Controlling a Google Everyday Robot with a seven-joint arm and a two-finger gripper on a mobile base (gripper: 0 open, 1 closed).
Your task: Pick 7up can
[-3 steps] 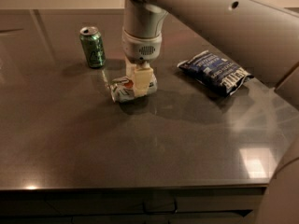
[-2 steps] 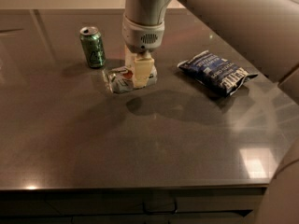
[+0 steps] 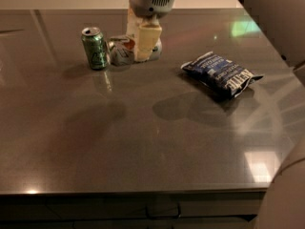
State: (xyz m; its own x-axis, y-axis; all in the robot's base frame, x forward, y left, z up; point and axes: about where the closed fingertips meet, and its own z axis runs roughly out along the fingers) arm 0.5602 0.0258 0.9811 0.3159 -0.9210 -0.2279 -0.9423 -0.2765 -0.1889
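7up can (image 3: 121,51) sideways, clamped in the tool (image 3: 139,47).

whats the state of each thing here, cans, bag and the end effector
7up can: on its side, gripped by the end effector
end effector: up in the air over the table, shut on the 7up can
green can: upright on the table, just left of the 7up can, not held
chip bag: lying flat on the right, crumpled, not held
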